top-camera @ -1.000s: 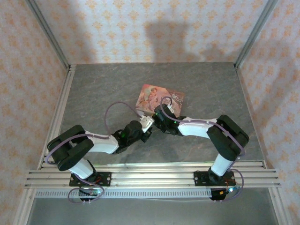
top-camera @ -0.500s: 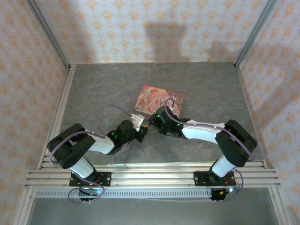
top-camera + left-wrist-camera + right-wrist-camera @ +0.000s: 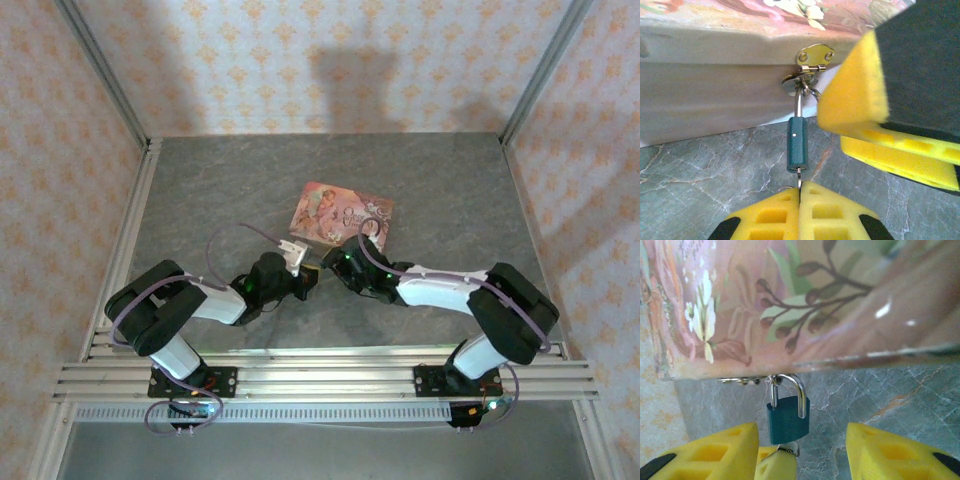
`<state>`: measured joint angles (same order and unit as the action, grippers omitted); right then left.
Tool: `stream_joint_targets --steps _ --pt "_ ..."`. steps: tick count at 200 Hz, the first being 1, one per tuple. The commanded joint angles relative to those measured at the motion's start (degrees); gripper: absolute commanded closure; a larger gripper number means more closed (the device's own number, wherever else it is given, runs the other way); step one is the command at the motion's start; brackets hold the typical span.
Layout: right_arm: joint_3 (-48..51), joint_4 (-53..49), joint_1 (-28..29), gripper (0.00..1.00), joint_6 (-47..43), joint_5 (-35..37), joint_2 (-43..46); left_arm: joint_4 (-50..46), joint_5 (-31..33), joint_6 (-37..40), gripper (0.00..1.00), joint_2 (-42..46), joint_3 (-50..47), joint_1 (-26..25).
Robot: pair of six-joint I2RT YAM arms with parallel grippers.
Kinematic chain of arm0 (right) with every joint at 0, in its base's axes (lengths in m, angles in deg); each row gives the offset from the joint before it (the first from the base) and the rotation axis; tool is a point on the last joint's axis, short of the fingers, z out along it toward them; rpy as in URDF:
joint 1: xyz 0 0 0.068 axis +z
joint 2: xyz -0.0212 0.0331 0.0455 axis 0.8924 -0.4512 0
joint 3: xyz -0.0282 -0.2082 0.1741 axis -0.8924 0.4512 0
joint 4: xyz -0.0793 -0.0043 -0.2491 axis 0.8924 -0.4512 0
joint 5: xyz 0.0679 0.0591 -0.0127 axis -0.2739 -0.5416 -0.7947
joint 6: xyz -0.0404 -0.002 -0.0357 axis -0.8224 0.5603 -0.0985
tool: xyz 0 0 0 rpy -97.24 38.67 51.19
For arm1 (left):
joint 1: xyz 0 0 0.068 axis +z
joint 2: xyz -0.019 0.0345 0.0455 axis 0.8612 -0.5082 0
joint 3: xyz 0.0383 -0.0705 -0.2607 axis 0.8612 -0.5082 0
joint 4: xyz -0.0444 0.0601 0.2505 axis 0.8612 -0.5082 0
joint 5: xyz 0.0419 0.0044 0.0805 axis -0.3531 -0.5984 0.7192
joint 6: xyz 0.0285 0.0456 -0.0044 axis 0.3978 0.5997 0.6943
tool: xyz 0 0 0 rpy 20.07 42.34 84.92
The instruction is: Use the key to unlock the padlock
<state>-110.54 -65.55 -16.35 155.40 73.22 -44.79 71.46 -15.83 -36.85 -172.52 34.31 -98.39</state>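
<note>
Teal padlock loses its brace: right claw has spread open; left claw clamps the inserted key.

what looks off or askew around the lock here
Nothing is spilled or damaged. The pink illustrated tin box lies skewed to the edges of the grey stone-look table. The small teal padlock stands straight out from the tin's silver clasp, its thin metal key pinched in the shut left pincer.

The overhead camera looks down on the whole table; both wrist cameras sit close, facing the padlock from seemingly opposite sides.
</note>
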Motion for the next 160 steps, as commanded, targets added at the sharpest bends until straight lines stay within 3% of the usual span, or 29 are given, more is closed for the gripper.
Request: stream_joint_targets --steps 1,48,108,160 --pt "1.35 1.61 0.11 0.49 0.05 3.28 3.51 -0.75 1.38 -4.93 1.00 2.74 0.76 0.62" --pt "6.38 8.89 0.07 0.49 3.71 3.95 4.58 0.68 -0.53 -10.64 1.00 2.16 1.01 0.62" --pt "9.67 21.49 0.36 0.50 7.31 1.69 -1.30 2.80 -2.98 -18.49 1.00 1.36 1.01 0.63" --pt "7.18 22.97 1.05 0.50 7.54 0.88 -5.15 3.86 -3.58 -21.31 1.00 1.58 0.75 0.62"
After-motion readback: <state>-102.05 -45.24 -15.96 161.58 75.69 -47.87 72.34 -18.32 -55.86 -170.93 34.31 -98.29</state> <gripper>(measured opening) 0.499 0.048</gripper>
